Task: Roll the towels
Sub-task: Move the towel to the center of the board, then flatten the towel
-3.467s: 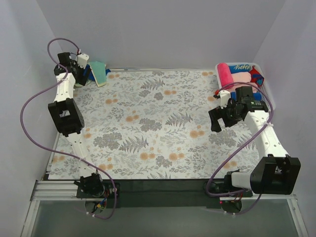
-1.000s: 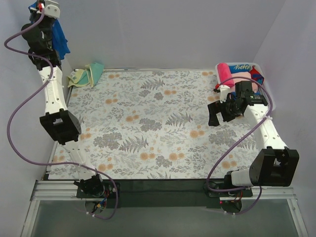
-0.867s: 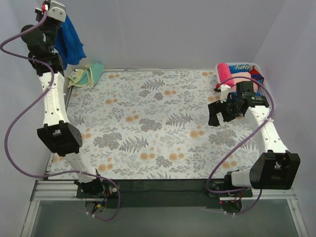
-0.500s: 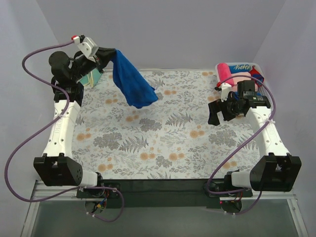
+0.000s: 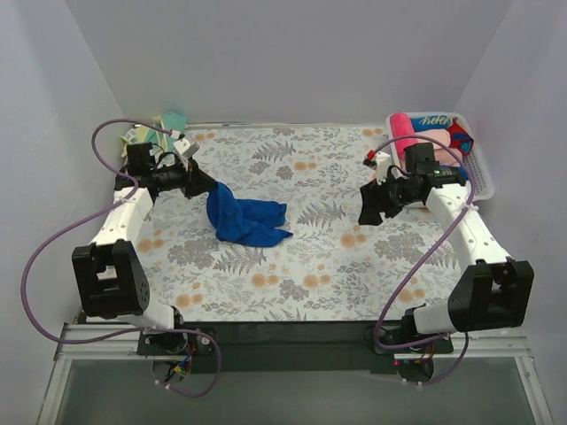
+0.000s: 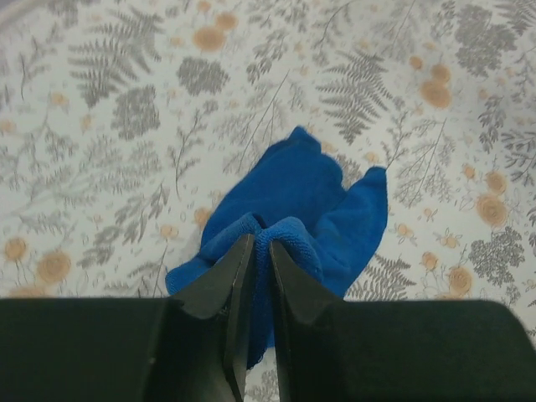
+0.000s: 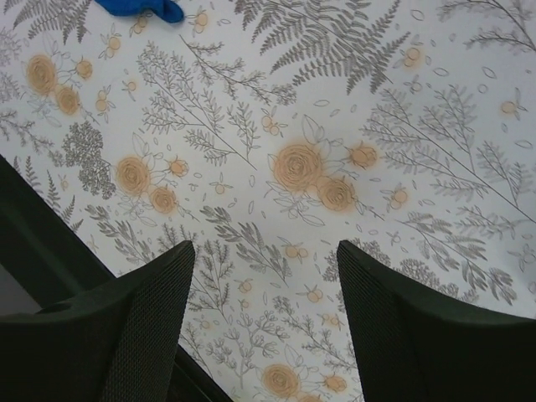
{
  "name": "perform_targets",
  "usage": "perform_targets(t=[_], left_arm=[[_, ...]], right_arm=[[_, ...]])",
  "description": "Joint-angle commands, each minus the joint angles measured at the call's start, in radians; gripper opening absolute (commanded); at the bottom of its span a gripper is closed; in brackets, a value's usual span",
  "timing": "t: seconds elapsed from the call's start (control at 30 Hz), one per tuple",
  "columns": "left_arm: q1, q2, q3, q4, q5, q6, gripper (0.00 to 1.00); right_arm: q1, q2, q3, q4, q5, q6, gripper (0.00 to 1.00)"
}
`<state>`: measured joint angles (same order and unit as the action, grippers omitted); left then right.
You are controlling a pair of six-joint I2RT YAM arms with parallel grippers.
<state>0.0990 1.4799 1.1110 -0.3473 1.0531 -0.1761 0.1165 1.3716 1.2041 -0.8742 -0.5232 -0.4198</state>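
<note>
The royal blue towel (image 5: 246, 219) lies crumpled in a heap on the flowered table, left of centre. My left gripper (image 5: 204, 185) is well above the table at the heap's left end. In the left wrist view, the left gripper (image 6: 261, 244) is shut on a raised fold of the blue towel (image 6: 314, 197). The pale yellow and teal towel (image 5: 166, 121) lies at the back left corner behind the left arm. My right gripper (image 5: 368, 207) hovers over bare table to the right, open and holding nothing. The right wrist view shows the right gripper (image 7: 266, 251) and a blue towel tip (image 7: 138, 7) at the top edge.
A white basket (image 5: 484, 180) at the back right holds a rolled pink towel (image 5: 403, 133) and other cloths. The walls stand close on the left, the back and the right. Purple cables loop off both arms.
My left arm swung down from high at the back left, and the blue towel went from hanging in the air to heaped on the table. The right gripper shifted slightly left and its jaws narrowed.
</note>
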Motion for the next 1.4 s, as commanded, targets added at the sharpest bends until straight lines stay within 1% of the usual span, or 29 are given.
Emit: perform_targets(t=[0.0, 0.03, 0.07, 0.1, 0.13, 0.17, 0.2, 0.23, 0.27, 0.3, 0.33, 0.4, 0.43, 0.47, 0.53, 0.6, 0.7, 0.77, 0.87, 0.97, 1.13, 1.23, 1.37], left_arm=[[0.08, 0.075, 0.067, -0.206, -0.036, 0.165, 0.13], [0.094, 0.098, 0.099, -0.241, -0.057, 0.229, 0.13], [0.108, 0.141, 0.117, -0.304, -0.068, 0.249, 0.13], [0.135, 0.161, 0.143, -0.332, -0.077, 0.274, 0.13], [0.145, 0.195, 0.157, -0.357, -0.105, 0.303, 0.15], [0.151, 0.209, 0.165, -0.377, -0.119, 0.319, 0.17], [0.159, 0.221, 0.17, -0.407, -0.133, 0.326, 0.25], [0.163, 0.235, 0.177, -0.423, -0.145, 0.348, 0.28], [0.165, 0.24, 0.177, -0.441, -0.154, 0.352, 0.31], [0.171, 0.24, 0.174, -0.447, -0.16, 0.357, 0.36], [0.174, 0.238, 0.167, -0.456, -0.169, 0.365, 0.39], [0.194, 0.231, 0.155, -0.479, -0.18, 0.386, 0.42], [0.22, 0.217, 0.145, -0.505, -0.16, 0.4, 0.43], [0.237, 0.209, 0.141, -0.522, -0.133, 0.411, 0.44], [0.269, 0.177, 0.13, -0.561, -0.085, 0.428, 0.48], [0.312, 0.142, 0.104, -0.587, -0.041, 0.423, 0.53], [0.36, 0.115, 0.075, -0.608, 0.002, 0.415, 0.59], [0.377, 0.097, 0.058, -0.616, 0.01, 0.414, 0.66], [0.381, 0.068, 0.017, -0.624, -0.001, 0.414, 0.69], [0.38, 0.034, -0.026, -0.633, -0.004, 0.435, 0.71], [0.38, -0.012, -0.094, -0.611, -0.01, 0.417, 0.71], [0.381, -0.015, -0.117, -0.608, -0.016, 0.405, 0.71], [0.378, -0.035, -0.151, -0.565, -0.034, 0.383, 0.71]], right_arm=[[0.077, 0.064, 0.028, 0.069, -0.037, 0.016, 0.61], [0.122, 0.079, 0.041, 0.095, -0.035, 0.024, 0.58], [0.146, 0.116, 0.054, 0.11, -0.031, 0.044, 0.56], [0.173, 0.135, 0.084, 0.124, -0.021, 0.053, 0.54], [0.227, 0.155, 0.101, 0.156, -0.017, 0.061, 0.52], [0.254, 0.196, 0.118, 0.17, -0.009, 0.07, 0.5], [0.284, 0.219, 0.158, 0.184, 0.015, 0.081, 0.49], [0.34, 0.263, 0.176, 0.21, 0.032, 0.087, 0.45], [0.366, 0.288, 0.201, 0.221, 0.049, 0.091, 0.43], [0.391, 0.312, 0.224, 0.23, 0.078, 0.096, 0.41], [0.435, 0.358, 0.27, 0.244, 0.09, 0.096, 0.36], [0.491, 0.408, 0.316, 0.248, 0.117, 0.093, 0.33], [0.505, 0.453, 0.363, 0.25, 0.123, 0.096, 0.29], [0.518, 0.477, 0.383, 0.248, 0.124, 0.099, 0.27], [0.558, 0.535, 0.431, 0.247, 0.132, 0.113, 0.27], [0.598, 0.564, 0.448, 0.25, 0.162, 0.115, 0.3], [0.632, 0.627, 0.482, 0.251, 0.187, 0.124, 0.31], [0.641, 0.676, 0.505, 0.251, 0.2, 0.136, 0.32], [0.657, 0.733, 0.545, 0.256, 0.253, 0.147, 0.34], [0.664, 0.773, 0.569, 0.264, 0.284, 0.148, 0.36], [0.683, 0.823, 0.583, 0.271, 0.299, 0.138, 0.38], [0.693, 0.842, 0.577, 0.273, 0.313, 0.138, 0.38], [0.7, 0.86, 0.583, 0.282, 0.333, 0.142, 0.35]])
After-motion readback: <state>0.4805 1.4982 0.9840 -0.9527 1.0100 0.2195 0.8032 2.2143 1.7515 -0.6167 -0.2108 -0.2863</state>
